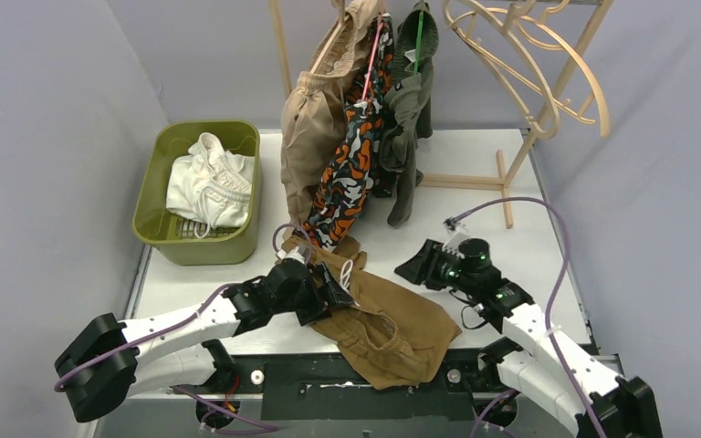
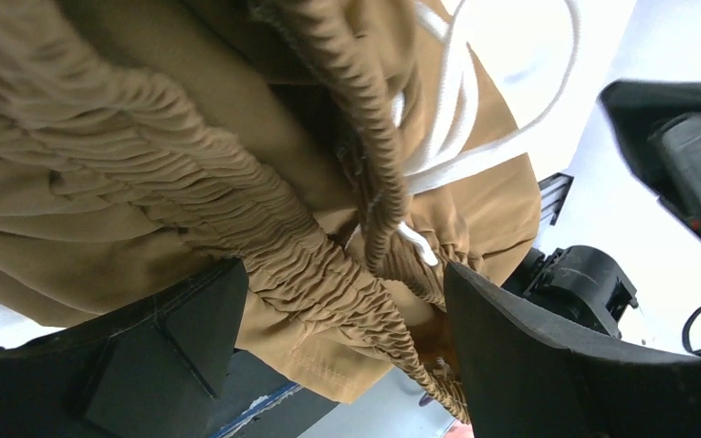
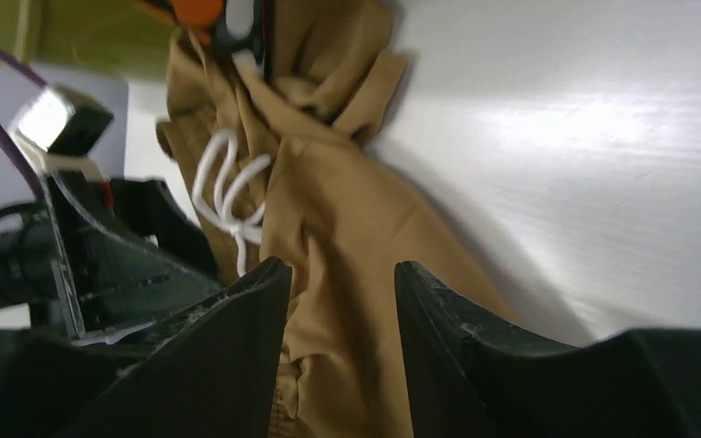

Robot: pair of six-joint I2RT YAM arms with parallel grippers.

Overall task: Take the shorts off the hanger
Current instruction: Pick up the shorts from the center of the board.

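Brown shorts point(image 1: 392, 319) lie crumpled on the table at its near edge, off any hanger, partly over the edge. My left gripper point(image 1: 333, 290) is open at their gathered waistband point(image 2: 310, 265), which runs between the wide-apart fingers point(image 2: 345, 274) beside the white drawstring point(image 2: 456, 100). My right gripper point(image 1: 413, 267) is just right of the shorts and points left at them. Its fingers point(image 3: 340, 266) stand apart, with brown cloth point(image 3: 347, 201) showing in the gap. Beige point(image 1: 315, 119), camouflage point(image 1: 351, 164) and olive shorts point(image 1: 406, 128) hang on hangers at the back.
White shorts point(image 1: 208, 187) lie in a green basket point(image 1: 160, 146) at the back left. A wooden rack point(image 1: 511, 178) stands at the back right, with bare wooden hangers point(image 1: 529, 46) on it. Grey walls close in both sides.
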